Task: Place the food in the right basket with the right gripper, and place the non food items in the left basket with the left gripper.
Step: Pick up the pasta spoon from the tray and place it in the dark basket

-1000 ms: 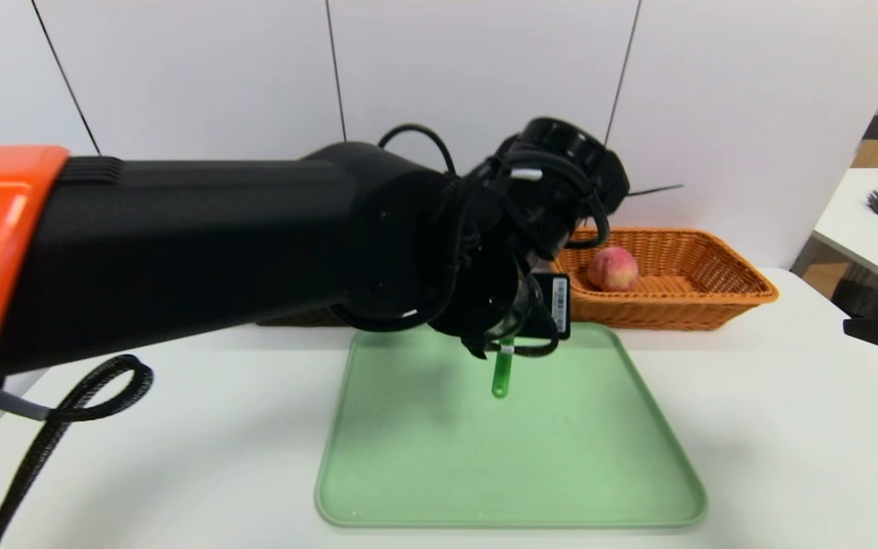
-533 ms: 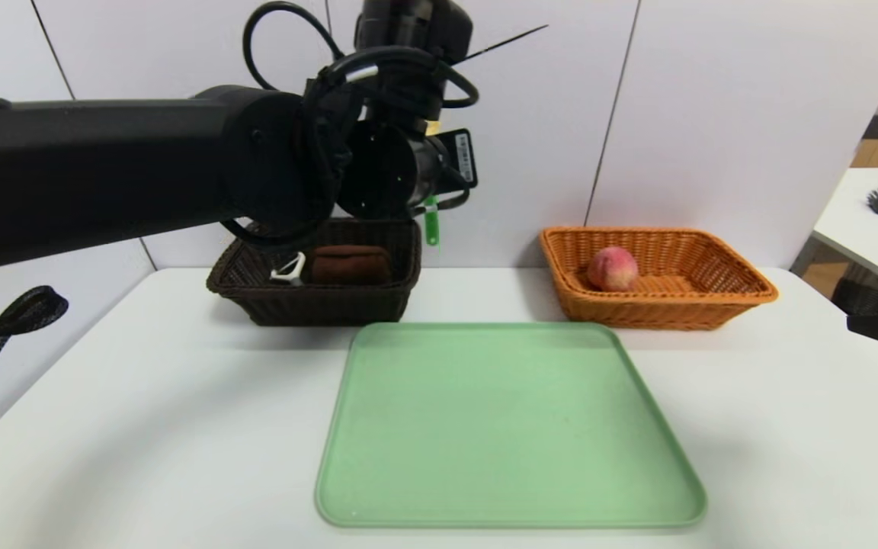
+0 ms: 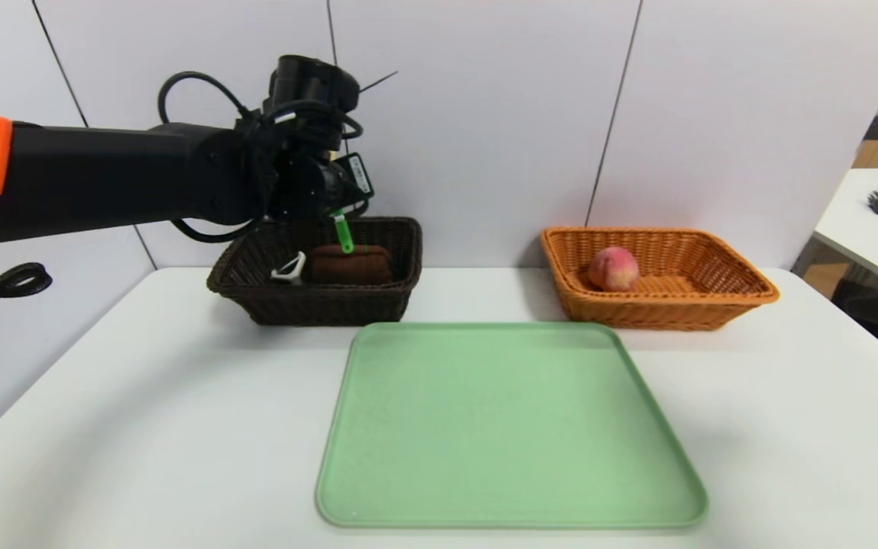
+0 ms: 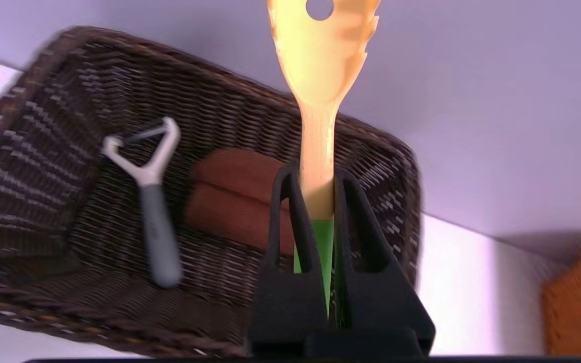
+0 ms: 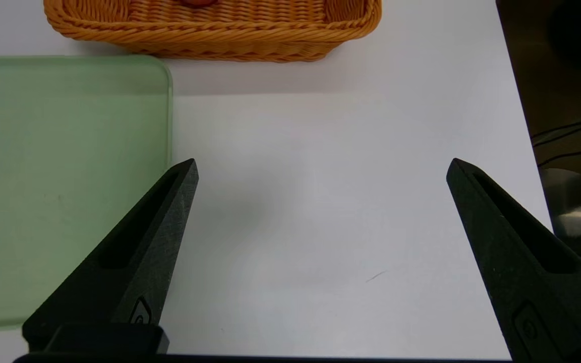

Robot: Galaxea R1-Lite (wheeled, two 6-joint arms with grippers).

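1. The left pincer point(image 4: 315, 212) was clenched on the fork point(image 4: 321, 101) at the joint of yellow neck and green handle, yellow head pointing out ahead of it, green end hanging below in the head view.
2. Below and just ahead of that pincer lay the left basket point(image 3: 256, 263), already holding the peeler point(image 4: 152, 191) and the rolled towel point(image 4: 235, 196).
3. Judged best: carry the fork past the near rim, lower it over bare weave clear of both items, then let go low so it cannot bounce out.
4. To the pincer's right, the green tray point(image 3: 511, 423) sat on the desk point(image 3: 142, 396).
5. Farther right, the peach point(image 3: 613, 268) rested in the right basket point(image 3: 713, 297).
6. The right pincer point(image 5: 321, 171) stood released, idle above bare desk.
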